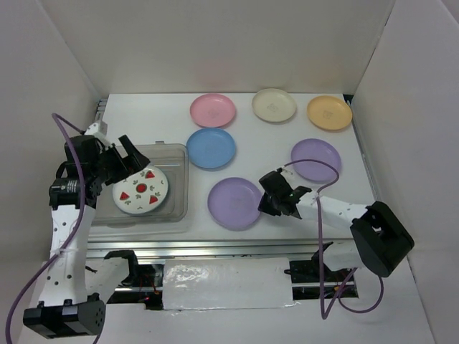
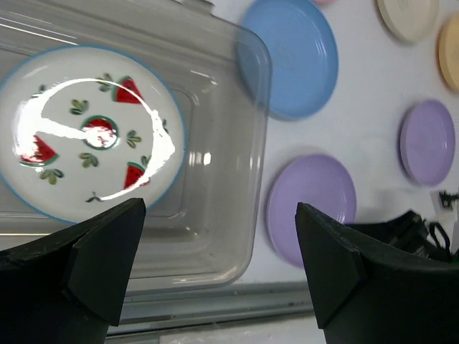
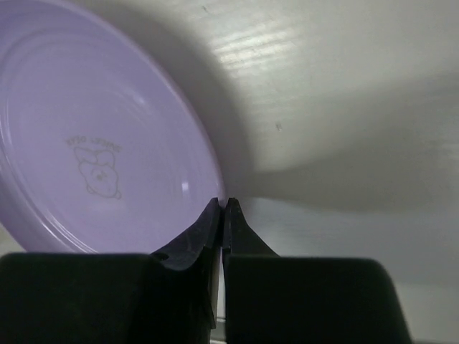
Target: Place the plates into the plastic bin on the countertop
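The white watermelon plate [image 1: 141,190] lies flat inside the clear plastic bin [image 1: 179,209] at the left of the countertop [image 1: 150,115]. My left gripper [image 1: 133,154] hovers open and empty over the bin; in the left wrist view [image 2: 219,208] its jaws stand wide apart above the bin's wall [image 2: 244,179] and the watermelon plate [image 2: 90,132]. My right gripper [image 1: 269,199] is shut on the right rim of the near purple plate [image 1: 235,203], seen close in the right wrist view [image 3: 223,202] with the plate [image 3: 93,143] to the left of the fingers.
On the countertop lie a blue plate [image 1: 211,147] next to the bin, a pink [image 1: 212,110], a cream [image 1: 274,104] and an orange plate [image 1: 329,112] along the back, and a second purple plate [image 1: 315,159] at right. A metal rail [image 1: 215,247] runs along the near edge.
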You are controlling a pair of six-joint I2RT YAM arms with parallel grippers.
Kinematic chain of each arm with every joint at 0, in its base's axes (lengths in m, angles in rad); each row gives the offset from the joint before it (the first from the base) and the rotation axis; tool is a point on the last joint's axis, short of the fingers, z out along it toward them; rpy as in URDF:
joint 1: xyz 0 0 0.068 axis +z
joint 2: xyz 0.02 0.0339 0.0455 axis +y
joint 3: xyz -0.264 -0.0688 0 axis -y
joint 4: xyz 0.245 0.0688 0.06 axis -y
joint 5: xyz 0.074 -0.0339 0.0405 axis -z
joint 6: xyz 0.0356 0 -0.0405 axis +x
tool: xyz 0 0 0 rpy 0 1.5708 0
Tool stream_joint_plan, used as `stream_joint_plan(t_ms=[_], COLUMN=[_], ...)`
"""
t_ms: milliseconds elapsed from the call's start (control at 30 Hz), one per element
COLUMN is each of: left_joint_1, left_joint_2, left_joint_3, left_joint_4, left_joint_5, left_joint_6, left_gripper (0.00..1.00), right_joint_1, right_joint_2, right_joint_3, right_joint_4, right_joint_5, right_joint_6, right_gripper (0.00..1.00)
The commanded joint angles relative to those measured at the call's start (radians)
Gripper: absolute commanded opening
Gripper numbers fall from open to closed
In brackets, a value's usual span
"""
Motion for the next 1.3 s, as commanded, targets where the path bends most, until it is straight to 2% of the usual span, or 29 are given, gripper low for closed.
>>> stream_joint_plan(t_ms=[0,133,267,333,467,533,567,700,933,1100,1167,1267], left_joint_1=[-0.067,-0.178,-0.217,-0.223,-0.223,-0.223,-0.223,-0.222,-0.222,-0.222,-0.222,-0.220], left_joint_2=[0.010,0.000,-0.024,-0.049,-0.085,-0.121,-0.137,-0.200,-0.199,-0.225,-0.228,-0.233], left_joint_3=[-0.033,-0.042,-0.010,-0.004,0.041,0.038,0.035,0.045,0.082,0.027,0.019,0.008], left_joint_4=[0.018,0.027,0.007,0.013,-0.056,-0.065,-0.068,-0.097,-0.152,-0.119,-0.119,-0.122], left_joint_5=[0.135,0.063,0.014,-0.015,-0.173,-0.178,-0.246,-0.326,-0.325,-0.264,-0.263,-0.268], left_joint_6=[0.070,0.070,0.035,-0.001,-0.068,-0.114,-0.145,-0.192,-0.145,-0.125,-0.119,-0.105], left_gripper=[0.99,0.99,0.99,0.99,0.99,0.99,0.99,0.99,0.99,0.99,0.99,0.99], right_joint_1=[0.058,0.157,0.203,0.227,0.244,0.249,0.252,0.281,0.302,0.312,0.313,0.313], right_joint_2=[-0.100,-0.283,-0.283,-0.220,-0.030,0.112,0.164,0.444,0.769,0.893,0.956,0.987], right_joint_3=[0.022,0.130,0.265,0.370,0.577,0.736,0.787,1.083,1.409,1.537,1.620,1.634], right_joint_4=[-0.137,-0.314,-0.355,-0.375,-0.364,-0.381,-0.387,-0.427,-0.442,-0.412,-0.433,-0.410], right_joint_5=[0.186,0.316,0.293,0.281,0.215,0.187,0.176,0.138,0.048,-0.020,-0.037,-0.061], right_joint_6=[0.083,0.134,0.077,0.048,-0.026,-0.052,-0.060,-0.084,-0.093,-0.096,-0.095,-0.095], right_gripper=[0.00,0.00,0.00,0.00,0.00,0.00,0.00,0.00,0.00,0.00,0.04,0.09])
